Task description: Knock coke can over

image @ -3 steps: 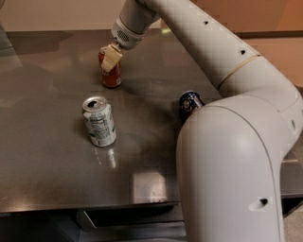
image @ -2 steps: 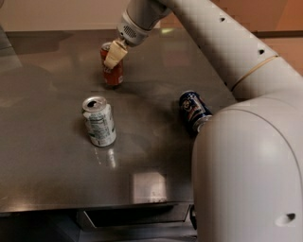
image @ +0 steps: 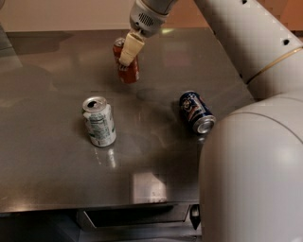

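Shifted right since the earlier frame, the white arm [image: 246,42] now uncovers the whole dark blue can [image: 196,112], which lies on its side. Grey tabletop [image: 47,189] is glossy, with a pale wall [image: 47,14] behind. White and green can [image: 98,122] upright, nearer the front. Coke can [image: 132,73] at the back, not yet down. Gripper [image: 130,51] against its upper side; closed. Step: the push. Next, probably a firmer sideways shove.
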Controlling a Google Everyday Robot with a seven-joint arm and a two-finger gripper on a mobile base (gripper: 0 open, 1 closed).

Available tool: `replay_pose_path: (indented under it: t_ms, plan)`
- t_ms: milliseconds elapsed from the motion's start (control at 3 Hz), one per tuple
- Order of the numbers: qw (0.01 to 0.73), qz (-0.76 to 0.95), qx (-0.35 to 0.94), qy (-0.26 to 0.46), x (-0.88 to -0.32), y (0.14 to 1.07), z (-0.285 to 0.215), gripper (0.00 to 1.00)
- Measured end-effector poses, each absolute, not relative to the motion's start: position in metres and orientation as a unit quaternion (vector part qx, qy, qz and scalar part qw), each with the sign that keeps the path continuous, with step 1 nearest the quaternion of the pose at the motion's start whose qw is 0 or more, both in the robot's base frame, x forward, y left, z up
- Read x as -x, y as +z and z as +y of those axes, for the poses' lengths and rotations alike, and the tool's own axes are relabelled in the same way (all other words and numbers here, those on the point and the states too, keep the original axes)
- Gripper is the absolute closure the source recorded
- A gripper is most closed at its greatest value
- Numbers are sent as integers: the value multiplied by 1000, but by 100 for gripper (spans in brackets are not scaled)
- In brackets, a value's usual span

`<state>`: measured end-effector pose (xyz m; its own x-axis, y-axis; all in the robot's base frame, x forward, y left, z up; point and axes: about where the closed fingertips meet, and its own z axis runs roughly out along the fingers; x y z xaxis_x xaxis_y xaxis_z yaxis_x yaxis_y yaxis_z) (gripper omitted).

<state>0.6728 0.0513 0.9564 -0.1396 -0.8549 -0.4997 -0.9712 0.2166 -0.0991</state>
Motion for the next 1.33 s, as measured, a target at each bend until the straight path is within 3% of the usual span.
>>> replay_pose_path:
  t_ms: [667, 1333]
  plan:
    - [153, 733, 662, 26, -650, 951, -5, 100]
    - [82, 714, 695, -36, -645, 917, -30, 100]
